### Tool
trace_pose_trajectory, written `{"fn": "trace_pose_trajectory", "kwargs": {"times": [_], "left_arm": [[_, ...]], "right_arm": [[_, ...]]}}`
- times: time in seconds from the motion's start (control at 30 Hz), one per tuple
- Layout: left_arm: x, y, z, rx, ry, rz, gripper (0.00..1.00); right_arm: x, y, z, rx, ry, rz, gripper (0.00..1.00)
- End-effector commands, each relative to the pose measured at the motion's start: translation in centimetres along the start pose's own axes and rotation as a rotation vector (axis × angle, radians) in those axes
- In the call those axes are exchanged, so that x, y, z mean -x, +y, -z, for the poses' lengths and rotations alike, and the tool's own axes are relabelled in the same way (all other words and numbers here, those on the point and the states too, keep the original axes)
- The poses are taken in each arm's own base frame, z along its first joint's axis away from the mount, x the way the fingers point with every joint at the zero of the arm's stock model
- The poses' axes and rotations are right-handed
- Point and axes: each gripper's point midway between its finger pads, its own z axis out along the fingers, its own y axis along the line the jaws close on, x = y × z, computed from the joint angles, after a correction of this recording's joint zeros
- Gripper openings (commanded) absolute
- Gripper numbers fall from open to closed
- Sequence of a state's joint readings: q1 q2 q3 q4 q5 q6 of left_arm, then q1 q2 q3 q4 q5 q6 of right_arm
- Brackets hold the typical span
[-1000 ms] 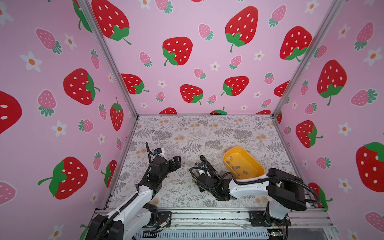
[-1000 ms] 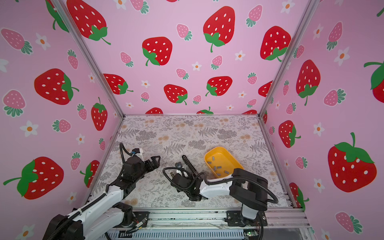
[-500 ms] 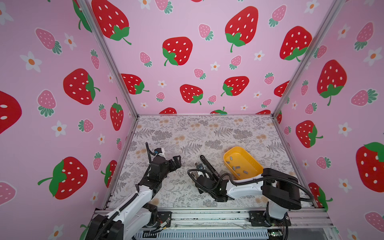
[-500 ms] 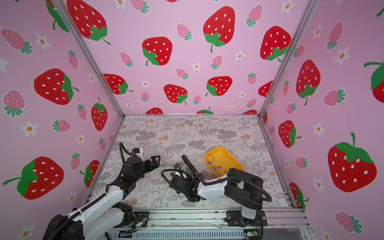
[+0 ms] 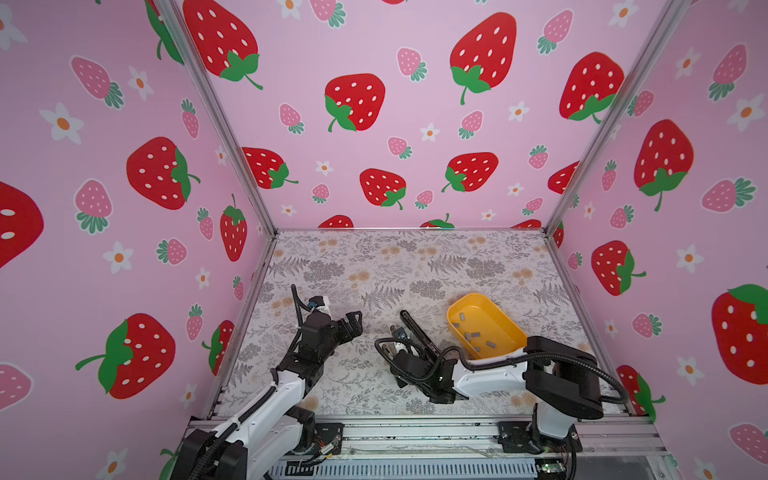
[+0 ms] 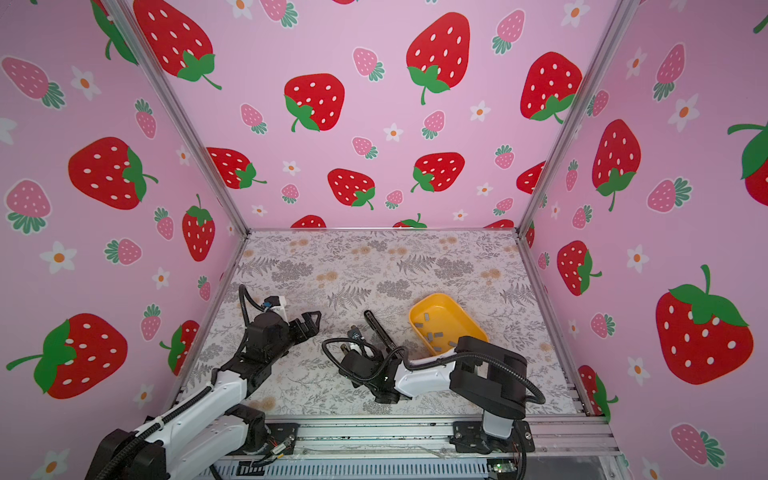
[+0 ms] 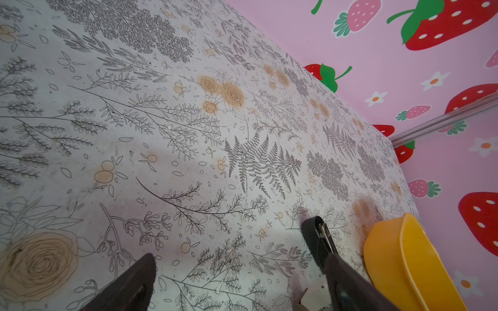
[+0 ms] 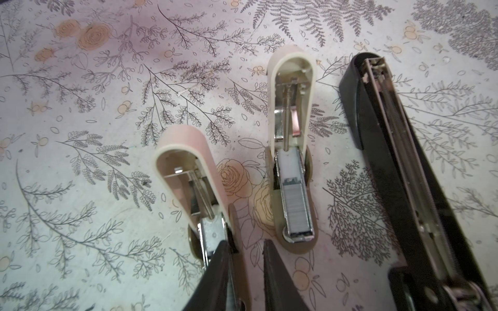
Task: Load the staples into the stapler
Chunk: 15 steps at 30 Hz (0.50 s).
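Observation:
The black stapler [image 8: 398, 161] lies open on the mat, its empty metal channel facing up; it also shows in both top views [image 5: 417, 332] [image 6: 380, 330]. Loose grey staples [image 5: 473, 334] lie in the yellow tray [image 5: 478, 296]. My right gripper [image 8: 245, 242] hangs low to the left of the black stapler, over two small open pink staplers. Its fingers stand a narrow gap apart with part of the nearer pink stapler showing between them. One fingertip [image 8: 223, 250] covers the metal channel of the nearer pink stapler [image 8: 186, 161]. My left gripper [image 5: 355, 324] [image 7: 241, 258] hovers wide open and empty, farther left.
The other pink stapler [image 8: 292, 107] holds a strip of staples [image 8: 296, 207] in its channel. The yellow tray [image 6: 440, 306] [image 7: 390, 255] stands right of the black stapler [image 7: 315, 237], close to the right arm's elbow. Pink strawberry walls close in three sides of the floral mat [image 5: 415, 266].
My right gripper has slid a little to the left, away from the tray. The left arm and the staplers have not moved.

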State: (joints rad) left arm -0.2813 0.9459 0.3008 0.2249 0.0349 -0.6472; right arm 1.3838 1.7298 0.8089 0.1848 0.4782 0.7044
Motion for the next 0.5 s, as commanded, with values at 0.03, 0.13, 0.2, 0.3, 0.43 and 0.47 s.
{"fn": "trace_pose_trajectory", "kwargs": {"times": [0.03, 0.13, 0.2, 0.3, 0.43, 0.47], "left_arm": [[1.6, -2.1, 0.3, -0.062, -0.016, -0.039, 0.99], [1.5, -2.5, 0.4, -0.075, -0.006, -0.054, 0.99], [1.5, -2.6, 0.5, -0.078, -0.005, -0.058, 0.96], [1.4, -2.6, 0.3, -0.082, -0.004, -0.055, 0.9], [1.2, -2.6, -0.1, -0.078, 0.01, -0.063, 0.85], [1.2, -2.6, -0.2, -0.076, 0.017, -0.063, 0.84]], "right_arm": [[1.6, -0.1, 2.3, 0.038, -0.058, -0.017, 0.28], [1.9, -0.1, 3.4, 0.089, -0.1, -0.014, 0.35], [1.6, 0.1, 3.9, 0.132, -0.117, -0.008, 0.38], [0.6, 0.5, 3.9, 0.183, -0.112, 0.018, 0.43], [-1.1, 0.8, 3.3, 0.216, -0.079, 0.052, 0.45], [-1.5, 1.0, 3.1, 0.229, -0.072, 0.059, 0.46]]}}
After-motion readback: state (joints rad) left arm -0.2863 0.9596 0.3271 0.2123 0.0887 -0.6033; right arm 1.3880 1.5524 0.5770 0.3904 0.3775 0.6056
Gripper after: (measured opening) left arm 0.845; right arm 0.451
